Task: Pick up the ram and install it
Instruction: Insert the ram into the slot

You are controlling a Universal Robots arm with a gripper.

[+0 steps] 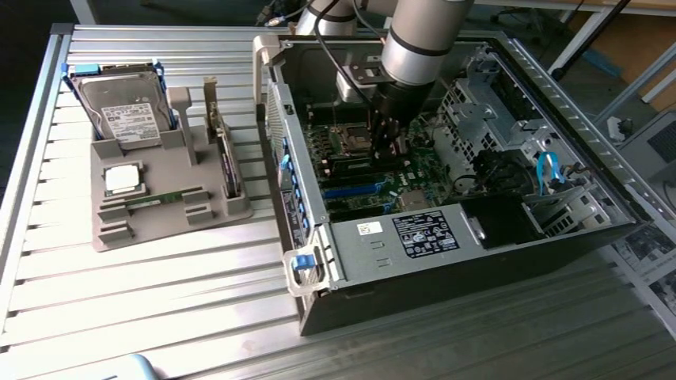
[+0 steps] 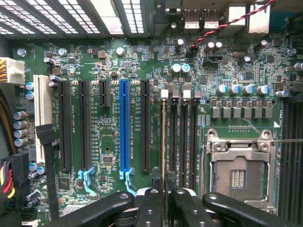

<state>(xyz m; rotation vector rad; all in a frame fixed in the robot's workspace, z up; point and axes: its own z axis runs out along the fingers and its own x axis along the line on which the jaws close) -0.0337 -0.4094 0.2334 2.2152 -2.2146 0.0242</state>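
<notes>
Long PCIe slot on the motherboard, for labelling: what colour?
Blue, clearest in the wrist view.

Slatted metal worktop (image 1: 138, 277) w/ grey parts holder (image 1: 158, 198) beside open PC case (image 1: 454, 261), both resting directly on it.

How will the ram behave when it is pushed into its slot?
Probably stiff: the ram looks like a straight, thin board held edge-on in the hand. Likely fragile if pushed askew, being so narrow.
</notes>
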